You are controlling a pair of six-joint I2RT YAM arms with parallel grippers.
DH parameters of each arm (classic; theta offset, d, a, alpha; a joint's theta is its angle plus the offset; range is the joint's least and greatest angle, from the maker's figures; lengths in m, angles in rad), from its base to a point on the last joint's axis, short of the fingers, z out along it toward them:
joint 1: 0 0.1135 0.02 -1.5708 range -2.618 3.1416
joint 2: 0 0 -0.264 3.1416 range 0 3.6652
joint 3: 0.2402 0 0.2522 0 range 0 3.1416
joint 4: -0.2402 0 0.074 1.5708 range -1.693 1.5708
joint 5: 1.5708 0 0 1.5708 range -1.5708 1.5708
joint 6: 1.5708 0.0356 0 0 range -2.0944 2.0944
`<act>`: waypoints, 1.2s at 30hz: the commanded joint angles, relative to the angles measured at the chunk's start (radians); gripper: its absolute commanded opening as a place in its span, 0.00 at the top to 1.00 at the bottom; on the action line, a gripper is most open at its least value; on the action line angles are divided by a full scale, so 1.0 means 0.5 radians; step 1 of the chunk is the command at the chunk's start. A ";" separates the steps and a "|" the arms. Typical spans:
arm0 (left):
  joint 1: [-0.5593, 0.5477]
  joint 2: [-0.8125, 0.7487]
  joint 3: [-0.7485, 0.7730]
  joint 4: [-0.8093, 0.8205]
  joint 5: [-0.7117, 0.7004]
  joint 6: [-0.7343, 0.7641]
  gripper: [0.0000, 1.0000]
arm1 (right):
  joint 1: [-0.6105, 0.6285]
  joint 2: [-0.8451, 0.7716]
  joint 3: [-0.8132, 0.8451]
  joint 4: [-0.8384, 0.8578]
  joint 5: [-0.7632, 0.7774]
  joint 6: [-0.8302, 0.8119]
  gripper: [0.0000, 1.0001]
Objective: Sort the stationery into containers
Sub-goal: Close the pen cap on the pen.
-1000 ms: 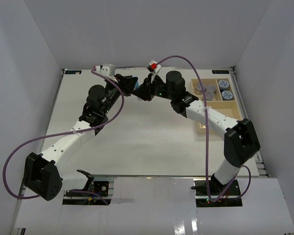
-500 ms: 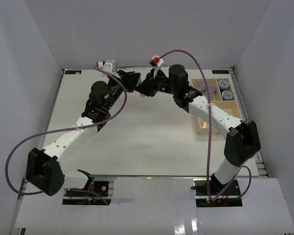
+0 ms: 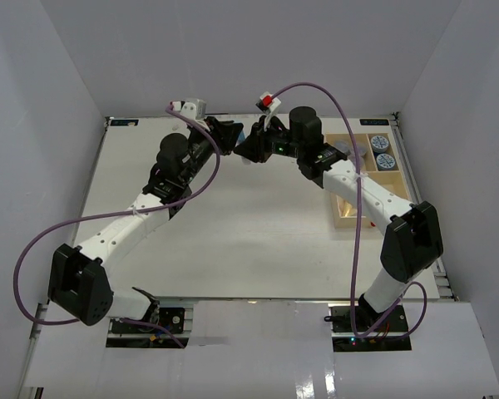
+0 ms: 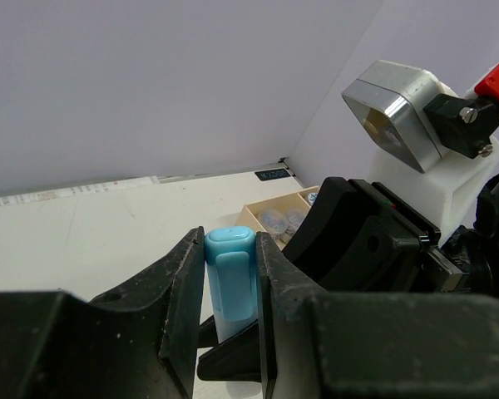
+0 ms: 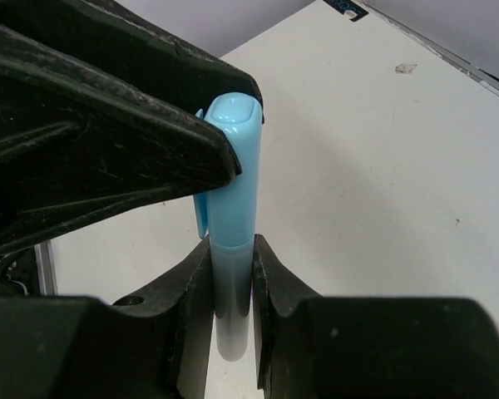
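Observation:
A short blue marker (image 4: 230,278) with a pale barrel is held between both grippers at the far middle of the table. My left gripper (image 4: 230,291) is shut on its blue cap. My right gripper (image 5: 231,287) is shut on its pale barrel (image 5: 233,291). In the top view the two grippers meet at the marker (image 3: 240,143), left gripper (image 3: 229,137) and right gripper (image 3: 248,150) tip to tip. The wooden tray (image 3: 343,218) lies at the right, with grey rolls (image 3: 349,152) and blue-and-white rolls (image 3: 382,151) in its far compartments.
White walls close in the table on the left, back and right. The right arm's forearm crosses over the tray's near part. Purple cables loop above both arms. The tray also shows in the left wrist view (image 4: 258,214).
Both arms have shifted slightly right and toward the back wall, grippers staying together at the marker.

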 commanded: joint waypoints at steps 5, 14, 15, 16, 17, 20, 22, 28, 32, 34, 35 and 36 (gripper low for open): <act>-0.185 0.234 -0.192 -0.988 0.493 -0.003 1.00 | -0.048 -0.210 0.453 0.962 -0.011 -0.076 0.92; -0.218 0.280 -0.164 -1.016 0.496 -0.012 1.00 | -0.073 -0.204 0.511 0.880 -0.057 -0.103 0.92; -0.218 0.262 -0.164 -1.013 0.468 -0.009 1.00 | -0.070 -0.210 0.475 0.885 -0.069 -0.107 0.92; -0.218 0.240 -0.167 -1.016 0.441 -0.009 1.00 | -0.073 -0.243 0.435 0.901 -0.075 -0.104 0.92; -0.218 0.210 -0.164 -1.013 0.404 -0.006 1.00 | -0.073 -0.259 0.361 0.928 -0.085 -0.098 0.92; -0.209 0.152 -0.106 -1.046 0.336 0.003 0.91 | -0.067 -0.311 0.251 0.950 -0.137 -0.082 0.92; -0.197 0.115 -0.042 -1.062 0.257 0.012 0.82 | -0.067 -0.363 0.100 0.986 -0.155 -0.039 0.92; -0.148 0.007 0.173 -1.077 0.137 0.083 0.60 | -0.061 -0.440 -0.237 1.051 -0.207 0.056 0.92; -0.130 0.001 0.323 -1.074 0.088 0.095 0.45 | -0.048 -0.477 -0.449 1.085 -0.189 0.096 0.92; -0.117 0.016 0.403 -1.071 0.057 0.095 0.41 | -0.045 -0.486 -0.577 1.100 -0.189 0.120 0.92; -0.102 0.025 0.492 -1.074 0.048 0.101 0.37 | -0.042 -0.489 -0.624 1.109 -0.189 0.129 0.92; -0.093 0.035 0.538 -1.074 0.042 0.101 0.35 | -0.045 -0.498 -0.673 1.122 -0.192 0.139 0.92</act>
